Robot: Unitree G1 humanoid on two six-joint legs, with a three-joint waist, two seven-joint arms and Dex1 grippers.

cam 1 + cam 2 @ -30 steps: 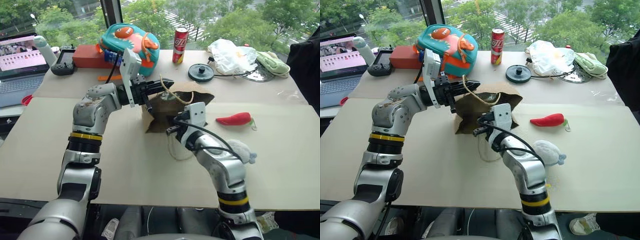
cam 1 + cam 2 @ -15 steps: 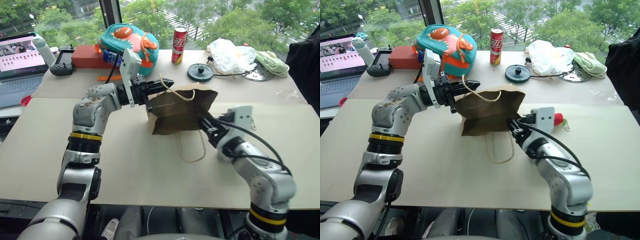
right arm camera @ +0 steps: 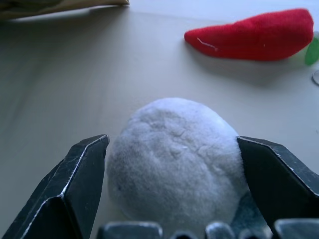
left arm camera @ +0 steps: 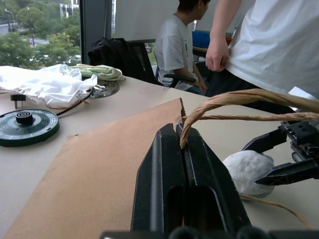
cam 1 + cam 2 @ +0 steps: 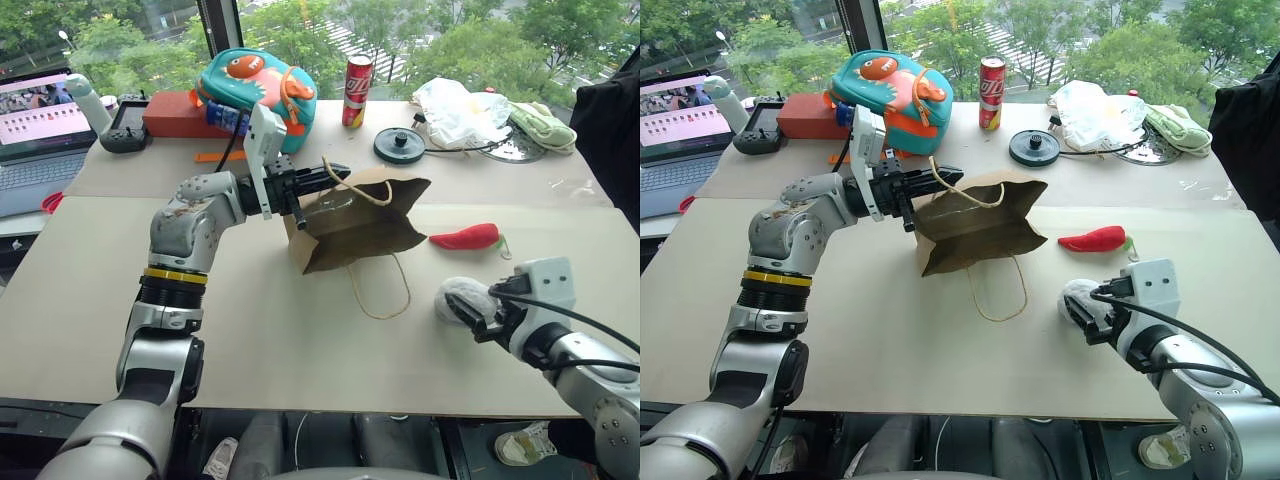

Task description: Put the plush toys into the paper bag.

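Brown paper bag [image 5: 358, 225] sits at the centre of the head view, tipped on the worktop [image 5: 250, 330] with its mouth held up by the left claw [image 5: 322, 178], which is clamped shut on the bag's top edge just where a cord handle is fixed. Neither of the 2 plush toys looks to be inside yet, so the task seems barely begun. The white fluffy toy [image 5: 466, 298] lies at the lower right, and the right claw [image 5: 478, 318] is spread wide around it, 1 finger [image 3: 75, 184] on each side, not yet squeezing. The red chili toy [image 5: 466, 237] lies right of centre, just beyond the white one and with its tip close to the bag's right edge. Left to do, by my reading: grip the white toy, drop it in, then repeat for the chili.

How wide the bag's mouth gapes is hard to judge, since its inside is in shadow. The white toy's near side is hidden behind the right claw in the head view.
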